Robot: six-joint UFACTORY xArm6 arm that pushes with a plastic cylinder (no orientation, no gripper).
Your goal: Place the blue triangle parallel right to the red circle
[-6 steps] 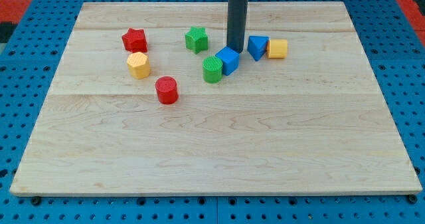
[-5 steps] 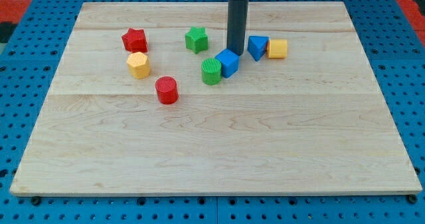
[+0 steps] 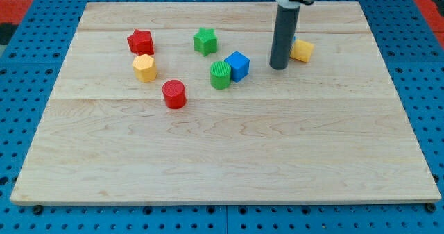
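The small blue plastic triangle can't really be seen, it's hidden behind the dark rod, just left of the yellow block (image 3: 302, 51). My tip (image 3: 279, 67) is planted right in front of that spot; no fingers exist, so nothing is gripped. The red plastic cylinder (image 3: 174, 94) sits well away to the left. Risk: the blue cube (image 3: 238, 64) and green cylinder (image 3: 220, 74) could get shoved along the way.
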